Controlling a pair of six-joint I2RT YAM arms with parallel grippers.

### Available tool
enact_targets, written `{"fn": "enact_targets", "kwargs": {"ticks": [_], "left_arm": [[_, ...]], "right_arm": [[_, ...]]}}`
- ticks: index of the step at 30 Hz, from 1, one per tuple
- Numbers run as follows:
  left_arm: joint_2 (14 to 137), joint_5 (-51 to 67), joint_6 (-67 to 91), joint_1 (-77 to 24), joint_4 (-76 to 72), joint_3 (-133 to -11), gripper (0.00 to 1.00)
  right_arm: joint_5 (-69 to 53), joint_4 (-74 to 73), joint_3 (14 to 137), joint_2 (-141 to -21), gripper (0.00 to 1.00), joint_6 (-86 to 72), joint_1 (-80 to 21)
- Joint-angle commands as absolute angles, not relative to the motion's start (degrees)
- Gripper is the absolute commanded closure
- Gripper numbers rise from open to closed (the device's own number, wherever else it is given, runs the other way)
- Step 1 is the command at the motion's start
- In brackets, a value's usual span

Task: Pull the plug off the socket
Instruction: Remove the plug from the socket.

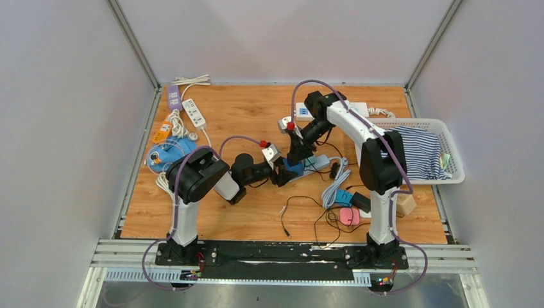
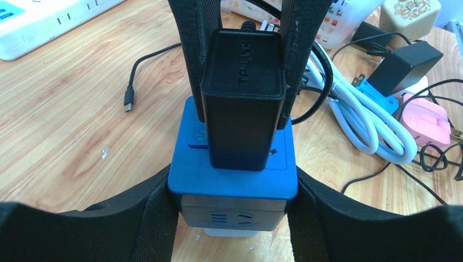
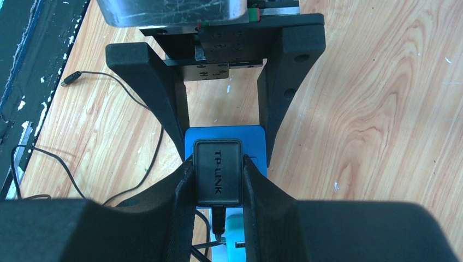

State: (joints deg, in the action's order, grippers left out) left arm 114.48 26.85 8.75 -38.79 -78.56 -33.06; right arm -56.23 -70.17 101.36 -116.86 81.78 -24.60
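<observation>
Fingers (image 3: 183, 218) of the right claw (image 3: 218, 183) press tight on both side faces of the black plug (image 3: 217, 164), a boxy adapter w/ TP-LINK printed on its back; no gap either side. The plug sits between them, directly on top of the blue socket (image 2: 235, 183), base against the blue face and leaning a bit in the left wrist view. The left claw (image 2: 235, 224) comes in from the opp. side and is clamped on the socket's lower grey body, one pad on each flank. In the top view the two claws meet near the middle of the wooden worktop (image 2: 71, 125).

Hidden: the prongs and the plug/socket joint. The adapter body covers them, so can't tell if the prongs are fully seated or partly out. The plug's lead runs off under the right claw and is lost btw. the fingers. The socket's underside is not visible, nor whether it rests flat on the worktop. In the top view plug and socket are tiny and mostly masked by the arms.

Around, in the left wrist view: a coiled white cable (image 2: 355, 120) just right of the socket, a pink plug (image 2: 426, 123) beyond it, a loose black lead (image 2: 143, 65) to the left, and a white power strip (image 2: 43, 27) cut off at the frame corner.
</observation>
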Motion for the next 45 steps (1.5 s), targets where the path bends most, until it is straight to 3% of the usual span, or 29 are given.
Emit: {"fn": "enact_targets", "kwargs": {"ticks": [1,7,17,28,38,45], "left_arm": [[114.3,24.0,7.5,-38.4,-77.4,-33.1,1.0],[114.4,24.1,7.6,-38.3,-77.7,-33.0,1.0],[114.1,24.1,7.4,-38.3,-77.0,-33.0,1.0],[114.4,24.3,7.6,-38.3,-77.1,-33.3,1.0],[114.0,24.4,7.3,-38.4,-76.5,-33.2,1.0],[114.1,24.5,7.4,-38.3,-76.6,-33.3,1.0]], "right_arm": [[-60.0,-76.6,100.0,-117.4,1.0,80.2,-25.3],[-61.5,-81.7,103.5,-118.2,1.0,83.7,-30.8],[-58.0,-77.7,99.5,-115.8,1.0,82.7,-22.0],[-60.9,-81.3,103.4,-117.1,1.0,83.1,-30.6],[-59.4,-79.3,101.4,-116.9,1.0,82.8,-22.4],[-61.5,-79.6,101.1,-116.9,1.0,83.0,-26.8]]}}
